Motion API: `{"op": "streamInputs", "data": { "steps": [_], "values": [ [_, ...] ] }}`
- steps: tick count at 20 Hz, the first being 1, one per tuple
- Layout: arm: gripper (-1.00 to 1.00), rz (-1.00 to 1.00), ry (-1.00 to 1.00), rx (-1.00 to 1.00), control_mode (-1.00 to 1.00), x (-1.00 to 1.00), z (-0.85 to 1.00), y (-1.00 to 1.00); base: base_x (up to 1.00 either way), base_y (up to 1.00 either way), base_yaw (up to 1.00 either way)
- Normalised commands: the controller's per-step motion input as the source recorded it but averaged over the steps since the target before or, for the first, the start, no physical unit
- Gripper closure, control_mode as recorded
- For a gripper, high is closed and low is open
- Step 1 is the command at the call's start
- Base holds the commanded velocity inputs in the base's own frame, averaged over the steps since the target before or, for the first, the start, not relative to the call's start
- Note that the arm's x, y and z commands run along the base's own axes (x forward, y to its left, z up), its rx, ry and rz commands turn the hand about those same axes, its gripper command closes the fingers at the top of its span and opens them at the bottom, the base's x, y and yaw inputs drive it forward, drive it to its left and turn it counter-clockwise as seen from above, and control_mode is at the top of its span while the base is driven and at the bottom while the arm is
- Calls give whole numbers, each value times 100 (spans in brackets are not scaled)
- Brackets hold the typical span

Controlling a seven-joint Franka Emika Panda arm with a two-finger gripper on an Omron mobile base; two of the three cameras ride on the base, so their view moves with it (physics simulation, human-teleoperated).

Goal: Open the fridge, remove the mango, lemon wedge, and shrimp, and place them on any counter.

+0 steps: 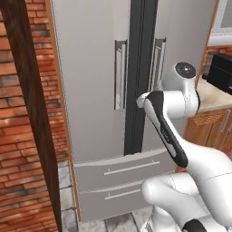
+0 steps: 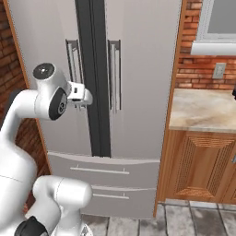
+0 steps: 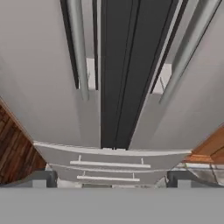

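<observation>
A: Step in hand is the first one: opening the tall pale-grey double-door fridge (image 2: 138, 69). Both doors are sitting shut against the black centre seam, so the mango, lemon wedge and shrimp, presumably inside, are hidden from you.

B: Tool state?

A: The two-finger tool (image 2: 81, 105) is standing fully released, gripping nothing. In the right base view it is hanging in front of the left door, near the left vertical silver bar handle (image 2: 73, 62) at its lower end; whether it is touching the bar, I cannot tell.

B: Arm pose?

A: The white arm is rising from the base, elbow folded, wrist tilted and pointing steeply down in front of the doors. The hand view is looking down the seam, with both bar handles running along either side and the two drawers below.

B: Next move?

A: My judgement: you are needing to line the released fingers around one bar, clench, then pull along the door's arc. The beige marbled stone desk (image 2: 203, 108) over brown wooden cabinets is waiting just right of the fridge for the foods.
</observation>
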Motion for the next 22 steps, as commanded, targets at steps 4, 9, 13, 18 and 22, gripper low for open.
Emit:
{"op": "streamInputs", "data": {
  "steps": [4, 9, 13, 18, 22],
  "values": [
    [-100, -7, -34, 7, -100, -20, 0, -28, 0, 0, 0],
    [-100, -9, -1, 20, -100, -2, 10, -61, 0, 0, 0],
    [-100, -4, 3, 37, -100, 0, 29, -42, 0, 0, 0],
    [-100, -1, 8, 26, -100, 0, 6, -31, 0, 0, 0],
    [-100, 0, 5, 11, -100, 2, 0, -20, 0, 0, 0]
  ]
}}
